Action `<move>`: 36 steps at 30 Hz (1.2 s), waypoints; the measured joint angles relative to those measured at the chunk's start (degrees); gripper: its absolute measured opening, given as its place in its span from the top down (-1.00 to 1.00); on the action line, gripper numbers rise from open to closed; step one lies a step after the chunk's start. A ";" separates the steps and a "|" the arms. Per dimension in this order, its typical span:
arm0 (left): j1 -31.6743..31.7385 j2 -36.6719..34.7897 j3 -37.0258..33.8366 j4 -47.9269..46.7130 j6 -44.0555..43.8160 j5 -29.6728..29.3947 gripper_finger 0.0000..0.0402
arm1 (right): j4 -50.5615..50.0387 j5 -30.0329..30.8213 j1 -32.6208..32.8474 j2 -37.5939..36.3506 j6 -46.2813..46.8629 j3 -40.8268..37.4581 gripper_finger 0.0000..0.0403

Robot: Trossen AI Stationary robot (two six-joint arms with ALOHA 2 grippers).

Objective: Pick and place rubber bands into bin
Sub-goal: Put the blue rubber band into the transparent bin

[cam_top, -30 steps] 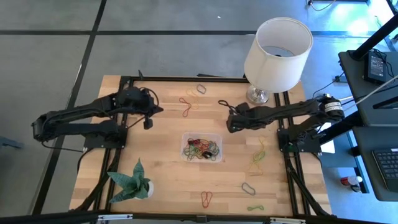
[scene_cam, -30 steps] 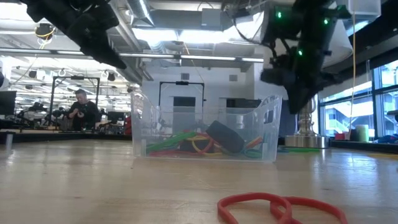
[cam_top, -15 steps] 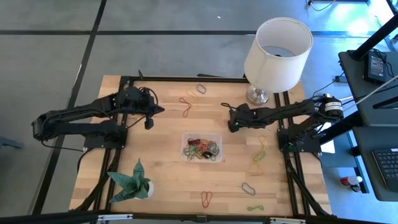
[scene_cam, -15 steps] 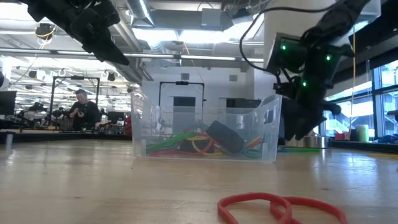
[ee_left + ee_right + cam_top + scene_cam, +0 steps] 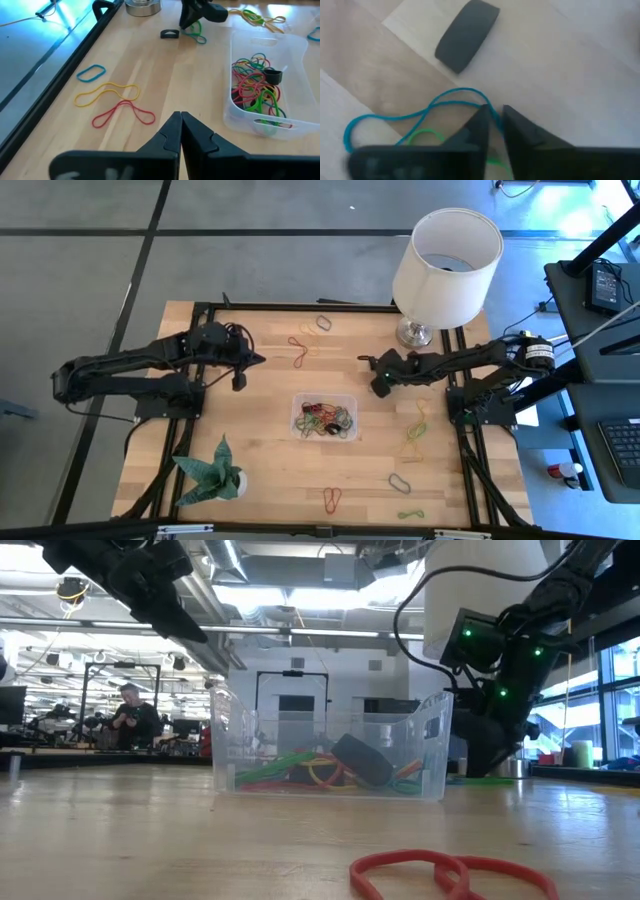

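Observation:
The clear bin (image 5: 325,417) stands mid-table with several coloured rubber bands inside (image 5: 252,85). Just beyond it, my right gripper (image 5: 378,388) is down at the table, its fingers nearly together on a teal rubber band (image 5: 420,112) that lies flat over a green one (image 5: 422,135). A wide black band (image 5: 467,35) lies next to them. My left gripper (image 5: 180,120) hovers shut and empty above the table's left part. A red band (image 5: 123,112), a yellow one (image 5: 106,93) and a blue one (image 5: 91,73) lie ahead of it on the wood. My right gripper is closing on one end loop of the teal band (image 5: 482,102) with its two fingertips (image 5: 517,122). The fingers come steeply from above. The rest of the band lies slack on the table.
A white lamp (image 5: 445,255) stands at the far right corner, a green paper plant (image 5: 210,470) at the near left. More loose bands lie near the right and front edges: yellow (image 5: 415,435), red (image 5: 332,500), green (image 5: 410,514).
My right gripper has come down from above the bin's far side to the tabletop, tipping more steeply downward, and now stands on the teal and green bands. The bands and the bin have stayed in place.

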 joint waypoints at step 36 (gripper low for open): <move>-1.66 0.00 0.02 -0.07 0.15 -0.04 0.96 | -30.25 17.68 28.03 19.19 17.95 61.37 1.00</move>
